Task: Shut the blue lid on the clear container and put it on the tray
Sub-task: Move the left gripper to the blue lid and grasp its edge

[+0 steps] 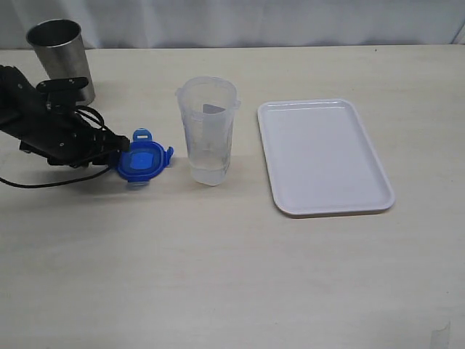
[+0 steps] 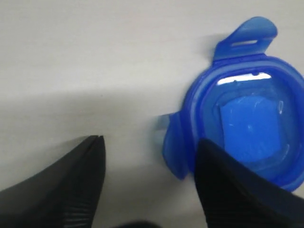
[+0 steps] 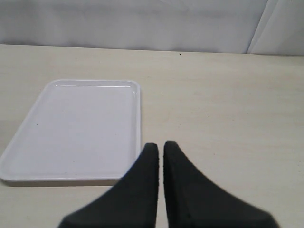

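I'm holding the left gripper (image 1: 118, 144) half-open, not pinching anything, at the left edge of the blue lid (image 1: 147, 161), which is lying on the desk (image 1: 218, 276) just left of the clear container (image 1: 208, 131), while the clenched right gripper (image 3: 160, 149) is held up in the air, well away from the tray (image 1: 323, 156).

The right gripper (image 3: 160, 145) has its two black fingers pressed together, with only a thin slit between them. Its tips are up in the air, well short of the white tray (image 3: 95, 82), which lies flat on the pale table (image 3: 228, 104). A white curtain (image 3: 142, 21) hangs along the table's far edge.
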Motion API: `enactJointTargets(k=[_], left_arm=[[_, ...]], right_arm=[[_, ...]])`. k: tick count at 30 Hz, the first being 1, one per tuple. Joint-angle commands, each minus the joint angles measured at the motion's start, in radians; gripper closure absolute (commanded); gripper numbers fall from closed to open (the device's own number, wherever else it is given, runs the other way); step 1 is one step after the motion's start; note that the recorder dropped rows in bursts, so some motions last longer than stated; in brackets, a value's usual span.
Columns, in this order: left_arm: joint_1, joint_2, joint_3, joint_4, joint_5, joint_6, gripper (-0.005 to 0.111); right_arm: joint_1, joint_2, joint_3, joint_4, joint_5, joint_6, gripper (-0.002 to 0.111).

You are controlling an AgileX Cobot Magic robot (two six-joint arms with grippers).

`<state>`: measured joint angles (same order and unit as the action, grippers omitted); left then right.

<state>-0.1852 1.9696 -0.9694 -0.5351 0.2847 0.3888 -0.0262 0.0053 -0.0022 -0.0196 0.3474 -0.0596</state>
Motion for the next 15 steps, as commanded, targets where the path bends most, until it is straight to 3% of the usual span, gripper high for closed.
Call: enactJointTargets(k=[1,15], left_arm=[[-0.002,0.025,-0.001,-0.008,-0.028,0.004,0.052],[-0.002,0.027,-0.044,-0.053,0.054,0.009,0.052]], right_arm=[[-0.006,-0.005,0.002,0.005,-0.005,-0.001,0.104],[-0.006,-0.005,0.002,0.005,-0.005,-0.001,0.104]])
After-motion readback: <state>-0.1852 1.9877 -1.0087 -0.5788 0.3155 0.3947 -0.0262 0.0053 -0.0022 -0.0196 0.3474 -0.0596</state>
